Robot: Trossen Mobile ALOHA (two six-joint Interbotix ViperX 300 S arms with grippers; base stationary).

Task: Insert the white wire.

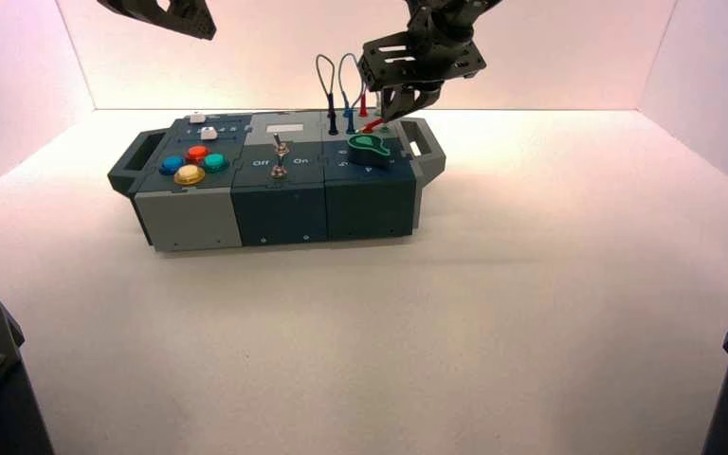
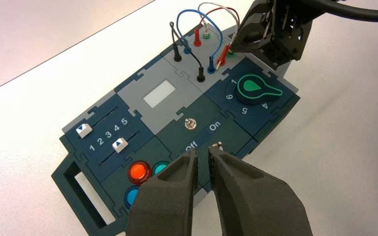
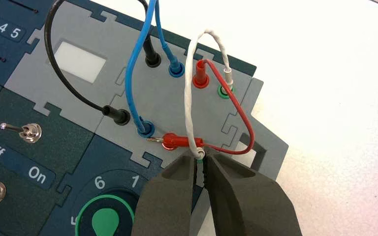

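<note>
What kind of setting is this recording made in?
Likely a lab test enclosure: a bare white table with plain white walls, holding only a practice box of buttons, switches and looped wires, worked by the right gripper.

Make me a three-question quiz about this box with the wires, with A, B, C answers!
1. Where is the right gripper?
A. over the round buttons
B. at the wire corner of the box
C. parked off the table

2. How many round buttons show in the high view?
A. two
B. four
C. six

3. How does the red wire sit?
A. both plugs in
B. both plugs out
C. one plug in, one lying loose

Answers:
1. B: its fingertips close on the white wire just above its lower plug.
2. B: red, blue, yellow and teal.
3. C: the loose red plug lies flat on the grey panel.

The left gripper hangs nearer the switches.
</note>
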